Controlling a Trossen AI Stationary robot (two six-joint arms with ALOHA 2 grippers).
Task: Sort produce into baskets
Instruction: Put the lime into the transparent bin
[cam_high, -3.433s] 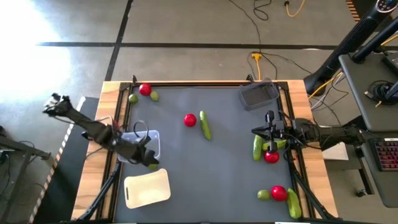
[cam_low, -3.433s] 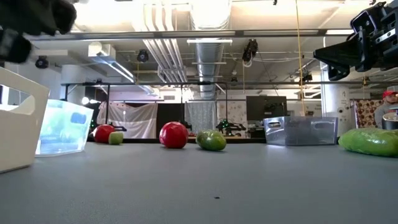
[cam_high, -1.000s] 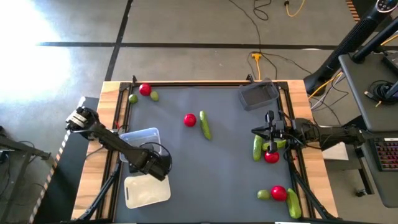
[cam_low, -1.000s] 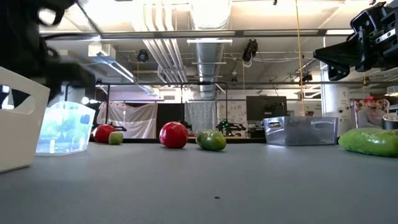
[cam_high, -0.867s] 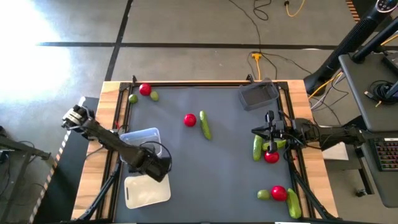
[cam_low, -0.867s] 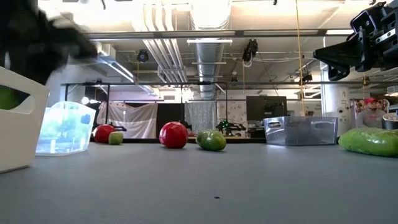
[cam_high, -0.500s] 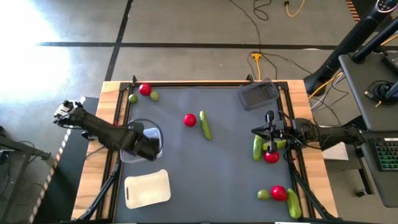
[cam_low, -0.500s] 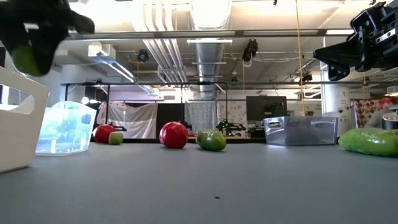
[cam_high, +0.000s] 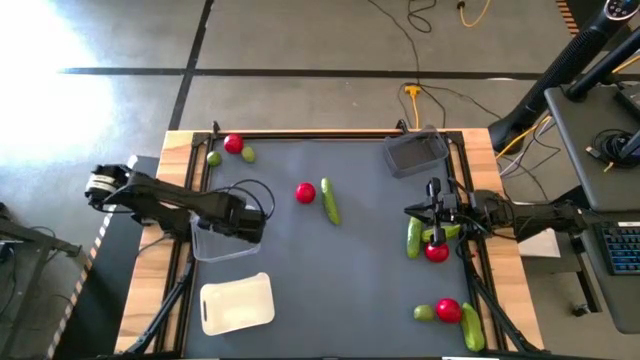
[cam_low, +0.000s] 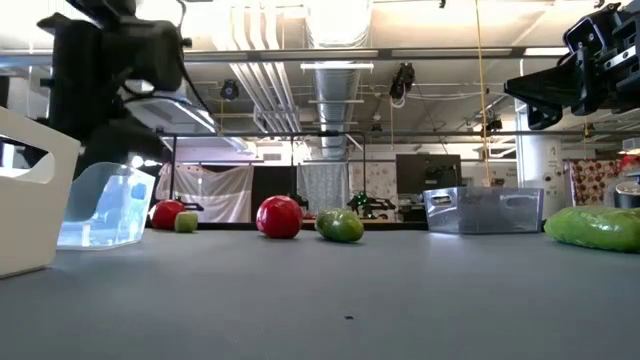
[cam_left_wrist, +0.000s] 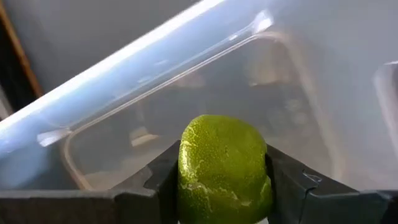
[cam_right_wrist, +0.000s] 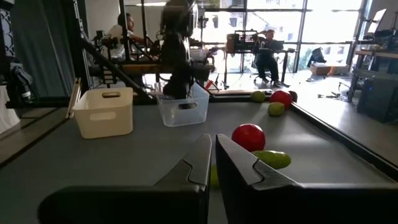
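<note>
My left gripper (cam_high: 243, 222) is opening around an olive-green lime (cam_left_wrist: 224, 168) above the clear basket (cam_high: 222, 240), whose bottom shows behind the lime in the left wrist view (cam_left_wrist: 124, 143). The cream basket (cam_high: 237, 303) stands nearer the table's near edge. The dark grey basket (cam_high: 417, 152) stands at the far right. My right gripper (cam_high: 415, 212) hangs shut and empty above a cucumber (cam_high: 414, 237) and a tomato (cam_high: 436, 251). A tomato (cam_high: 306, 193) and a cucumber (cam_high: 329, 200) lie mid-table. My left gripper has the lime between its two fingers (cam_left_wrist: 163, 180). The fingers come from above, pointing down. The lime is lifted clear, over the inside of the clear basket.
A tomato (cam_high: 233, 144) and two limes (cam_high: 213, 157) (cam_high: 248, 154) lie at the far left corner. A lime (cam_high: 424, 313), a tomato (cam_high: 447, 311) and a cucumber (cam_high: 471, 328) lie at the near right corner. The mat's middle (cam_high: 340, 280) holds a tomato and a cucumber.
My left gripper has come down with the lime, and now stands over the clear basket. The lime has been lifted clear. My right arm has kept still.
</note>
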